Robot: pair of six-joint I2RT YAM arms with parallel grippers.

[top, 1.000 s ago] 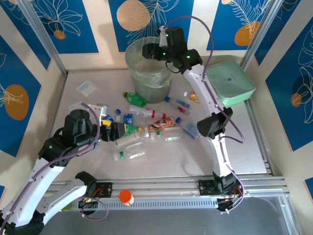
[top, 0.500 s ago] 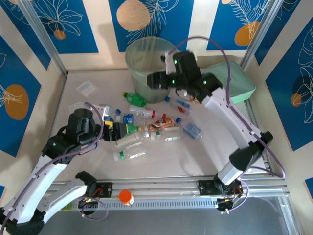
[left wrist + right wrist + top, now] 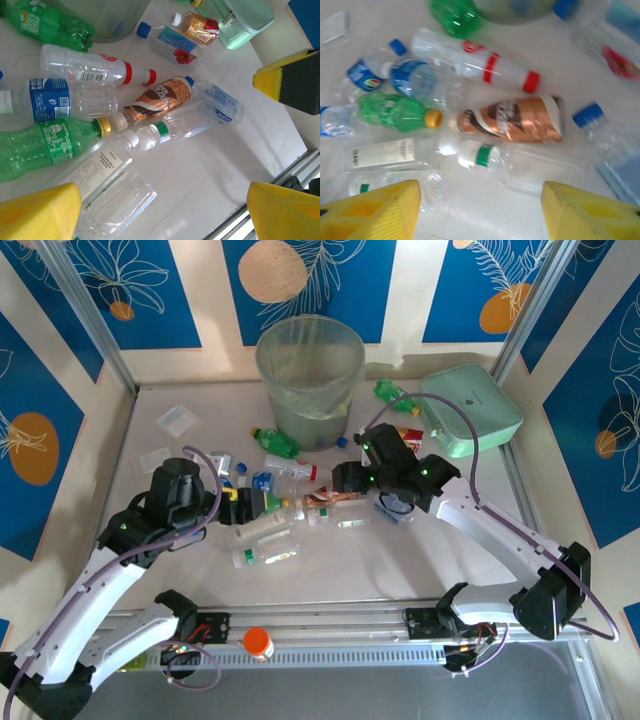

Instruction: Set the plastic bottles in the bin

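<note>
Hovering spread and empty, the right gripper hangs above the brown-labelled bottle; the left gripper gapes too. The plastic bottles lie mid-frame, below the bin. This looks like the reach; next, descend and pinch.

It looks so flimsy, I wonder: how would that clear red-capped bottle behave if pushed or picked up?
The clear red-capped bottle looks empty, so probably light. Lying on its round side, it would likely roll. Its thin walls may dent when squeezed.
</note>
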